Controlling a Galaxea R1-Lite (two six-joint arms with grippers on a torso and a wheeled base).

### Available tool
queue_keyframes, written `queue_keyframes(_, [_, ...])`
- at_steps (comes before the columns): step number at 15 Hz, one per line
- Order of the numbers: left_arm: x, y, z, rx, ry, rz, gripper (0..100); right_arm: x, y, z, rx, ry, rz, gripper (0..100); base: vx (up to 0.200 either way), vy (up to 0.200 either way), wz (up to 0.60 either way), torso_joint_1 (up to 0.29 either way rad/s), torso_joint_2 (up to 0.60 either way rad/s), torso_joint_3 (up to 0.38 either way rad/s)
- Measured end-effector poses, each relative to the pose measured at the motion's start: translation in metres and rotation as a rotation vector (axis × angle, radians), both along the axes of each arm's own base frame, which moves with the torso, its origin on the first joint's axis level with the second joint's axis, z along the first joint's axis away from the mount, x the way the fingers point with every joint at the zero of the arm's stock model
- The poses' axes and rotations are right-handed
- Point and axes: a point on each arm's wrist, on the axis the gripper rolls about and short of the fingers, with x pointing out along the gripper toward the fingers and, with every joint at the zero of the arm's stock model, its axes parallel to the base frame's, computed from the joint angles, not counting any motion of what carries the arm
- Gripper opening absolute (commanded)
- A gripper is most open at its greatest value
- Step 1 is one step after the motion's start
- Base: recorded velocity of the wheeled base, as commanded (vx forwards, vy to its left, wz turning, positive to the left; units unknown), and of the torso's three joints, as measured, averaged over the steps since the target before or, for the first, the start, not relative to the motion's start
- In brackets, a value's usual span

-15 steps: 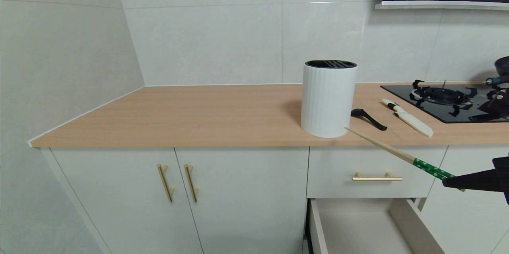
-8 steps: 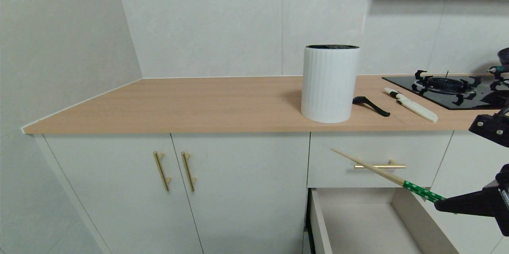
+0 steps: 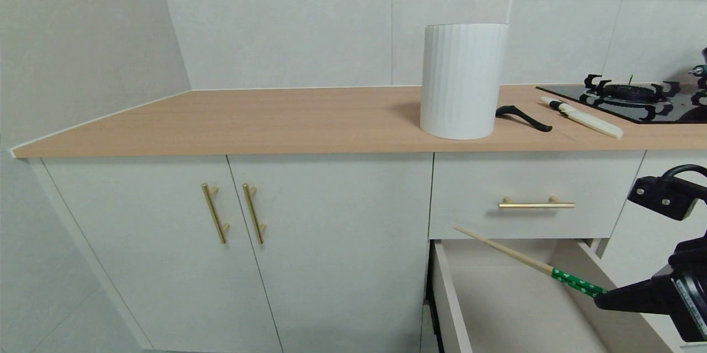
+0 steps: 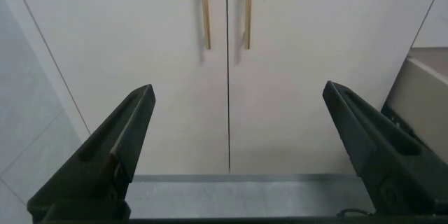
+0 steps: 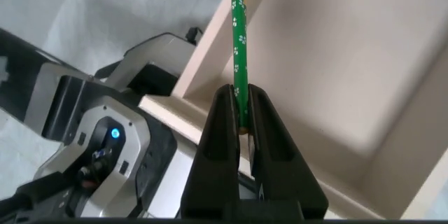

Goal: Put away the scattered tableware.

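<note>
My right gripper (image 3: 602,300) is shut on the green patterned end of a wooden chopstick (image 3: 519,259), whose bare tip points up and left over the open lower drawer (image 3: 447,298). In the right wrist view the chopstick (image 5: 239,35) runs from between the fingers (image 5: 218,122) out over the pale drawer floor (image 5: 336,49). On the wooden counter (image 3: 276,121) lie a black-handled utensil (image 3: 523,117) and a white knife (image 3: 585,118), right of a white ribbed holder (image 3: 463,81). My left gripper (image 4: 238,147) is open, low in front of the cabinet doors (image 4: 227,63).
A gas hob (image 3: 635,100) sits at the counter's right end. A shut upper drawer with a gold handle (image 3: 536,205) is above the open one. Two cabinet doors with gold handles (image 3: 232,220) fill the left. Tiled walls close the back and left.
The head camera has dropped, so the counter looks higher. My right gripper has lowered the chopstick from in front of the upper drawer to just over the open drawer.
</note>
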Motion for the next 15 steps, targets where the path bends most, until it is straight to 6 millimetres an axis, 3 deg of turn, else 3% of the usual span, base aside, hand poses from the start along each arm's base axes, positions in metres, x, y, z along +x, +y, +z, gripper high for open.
queue_keyframes(7, [0.0, 0.0, 0.0, 0.0, 0.0, 0.0, 100, 0.023, 0.007, -0.021, -0.058, 0.104, -0.014, 0, 0.0, 0.0, 0.0, -0.036, 0.06, 0.041])
queue_keyframes(15, [0.0, 0.0, 0.0, 0.0, 0.0, 0.0, 100, 0.106, 0.023, -0.087, -0.187, 0.331, -0.207, 0, 0.0, 0.0, 0.0, 0.0, 0.0, 0.0])
